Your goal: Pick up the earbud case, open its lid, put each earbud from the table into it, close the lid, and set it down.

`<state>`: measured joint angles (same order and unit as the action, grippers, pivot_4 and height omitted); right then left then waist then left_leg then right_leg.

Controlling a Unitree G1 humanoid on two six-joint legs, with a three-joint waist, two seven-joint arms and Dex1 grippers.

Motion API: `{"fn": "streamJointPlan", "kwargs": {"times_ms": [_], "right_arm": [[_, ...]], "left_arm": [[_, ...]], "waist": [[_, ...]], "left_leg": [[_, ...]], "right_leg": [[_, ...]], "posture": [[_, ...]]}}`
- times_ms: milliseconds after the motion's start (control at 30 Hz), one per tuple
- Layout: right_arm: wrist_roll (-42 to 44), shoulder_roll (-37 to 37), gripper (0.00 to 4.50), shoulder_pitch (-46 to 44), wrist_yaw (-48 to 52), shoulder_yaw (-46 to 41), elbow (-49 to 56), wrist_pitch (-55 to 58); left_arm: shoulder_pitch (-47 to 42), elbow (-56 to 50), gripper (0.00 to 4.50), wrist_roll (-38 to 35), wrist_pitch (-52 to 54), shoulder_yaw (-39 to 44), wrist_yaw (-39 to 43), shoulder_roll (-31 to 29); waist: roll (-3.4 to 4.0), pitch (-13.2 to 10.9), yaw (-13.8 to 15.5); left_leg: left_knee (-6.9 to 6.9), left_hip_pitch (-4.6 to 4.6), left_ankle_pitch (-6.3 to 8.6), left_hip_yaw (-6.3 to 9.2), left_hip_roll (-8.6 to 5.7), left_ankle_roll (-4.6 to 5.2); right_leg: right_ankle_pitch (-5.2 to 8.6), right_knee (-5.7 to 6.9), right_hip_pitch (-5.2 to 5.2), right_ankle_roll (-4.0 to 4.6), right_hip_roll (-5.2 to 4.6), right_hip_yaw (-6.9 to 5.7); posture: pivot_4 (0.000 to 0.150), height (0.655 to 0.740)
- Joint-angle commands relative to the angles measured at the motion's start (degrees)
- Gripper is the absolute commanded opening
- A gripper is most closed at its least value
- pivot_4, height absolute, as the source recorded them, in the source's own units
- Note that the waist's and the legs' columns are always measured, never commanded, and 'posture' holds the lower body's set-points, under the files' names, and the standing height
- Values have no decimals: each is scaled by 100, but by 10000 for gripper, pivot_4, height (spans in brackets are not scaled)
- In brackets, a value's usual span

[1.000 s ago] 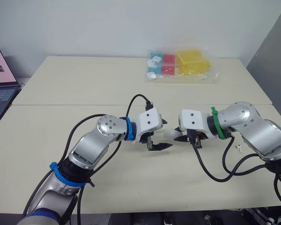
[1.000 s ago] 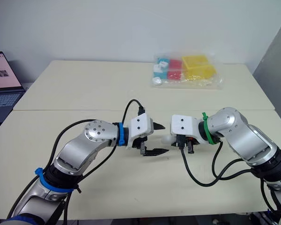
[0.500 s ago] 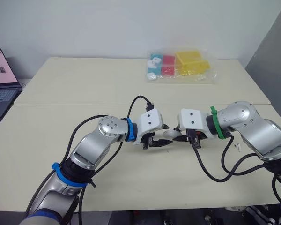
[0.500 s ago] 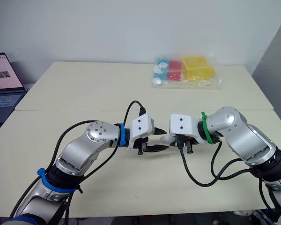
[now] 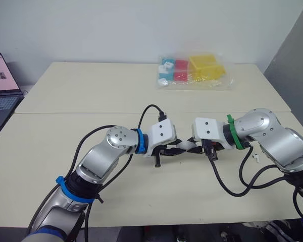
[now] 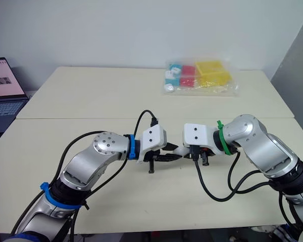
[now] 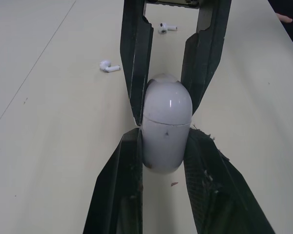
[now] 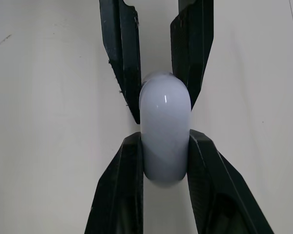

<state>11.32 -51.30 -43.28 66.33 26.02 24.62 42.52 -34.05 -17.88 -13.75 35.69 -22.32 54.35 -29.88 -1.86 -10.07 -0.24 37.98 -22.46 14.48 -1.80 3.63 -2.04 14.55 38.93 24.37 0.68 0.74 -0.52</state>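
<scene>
1. Earbud case (image 7: pixel 166 134): white, glossy, rounded at both ends. The lid is closed, and its seam runs across the middle.
2. Left gripper (image 7: pixel 166 142): two black fingers (image 7: pixel 116 192) pressed against opposite sides of the case's body half.
3. Right gripper (image 7: pixel 164 111): two black fingers (image 7: pixel 136 58) reaching in from the opposite direction. Their tips sit against either side of the domed lid half.
4. Nearer earbud (image 7: pixel 109 66): white, loose on the worktop, just outside one finger of the right gripper.
5. Farther earbud (image 7: pixel 167 28): white, lying beyond the case and seen between the right gripper's fingers, well apart from the nearer earbud.
6. Worktop (image 7: pixel 49 126): pale beige and matte, crossed by a thin seam line (image 7: pixel 34 77).
</scene>
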Motion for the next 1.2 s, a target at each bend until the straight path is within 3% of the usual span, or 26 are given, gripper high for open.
{"fn": "streamJointPlan", "kwargs": {"times_ms": [33, 167, 333, 467, 600, 733, 900, 1200], "right_arm": [[-60, -170, 21960, 38, 76, -231, 162, -105], [59, -340, 36162, 71, 153, -455, 181, -44], [318, -647, 36292, 246, 432, -868, 237, -117], [462, -1039, 36292, 580, 605, -1572, 143, -709], [532, -740, 36292, 996, 229, -2315, 54, -1602], [917, -185, 36292, 1284, 72, -2672, 254, -2101], [760, 400, 36292, 1396, -422, -2400, 559, -2318], [162, 758, 36292, 1042, -776, -1876, -63, -2463]], "left_arm": [[35, -130, 7838, 57, -108, 33, -52, 0], [184, -106, 7838, -43, -101, 133, -51, 38], [416, 128, 7838, -282, -185, 358, -70, 231], [945, 638, 7838, -723, -942, 944, -49, 675], [1339, 824, 7838, -1453, -954, 1670, -278, 1295], [1436, 842, 7838, -1350, -1207, 1644, -157, 1230], [1373, 863, 7838, -1213, -1702, 1609, -204, 1307], [1439, 925, 7838, -977, -2236, 1354, 59, 1179]], "waist": [[0, 0, 0], [0, 0, 0], [0, 0, 8], [0, 0, 7], [-2, -1, 1], [-2, -1, 1], [-1, -1, 2], [-1, -2, 1]], "left_leg": [[0, 0, 0, 1, 0, 0], [0, 0, 0, -1, 0, 0], [0, -1, 0, 1, 0, 0], [0, 1, 0, -2, -1, 0], [-1, 3, 0, -2, 2, 0], [-3, 17, 0, -1, 1, 0], [-2, 25, 0, -3, 1, -1], [-5, 27, 0, -6, 0, 0]], "right_leg": [[0, 0, 0, 0, 0, -1], [0, 0, 0, 0, 0, 1], [0, 0, 0, 0, 0, -2], [0, -2, 0, 0, -2, 0], [0, -4, -3, 1, -2, -1], [0, 1, -14, 0, 0, -1], [0, 0, -22, 0, -2, 1], [0, 0, -23, 1, -2, 2]], "posture": [[1500, 7400], [1500, 7400], [1500, 7400], [1500, 7400], [1500, 7400], [1500, 7400], [1500, 7400], [1500, 7400]]}}
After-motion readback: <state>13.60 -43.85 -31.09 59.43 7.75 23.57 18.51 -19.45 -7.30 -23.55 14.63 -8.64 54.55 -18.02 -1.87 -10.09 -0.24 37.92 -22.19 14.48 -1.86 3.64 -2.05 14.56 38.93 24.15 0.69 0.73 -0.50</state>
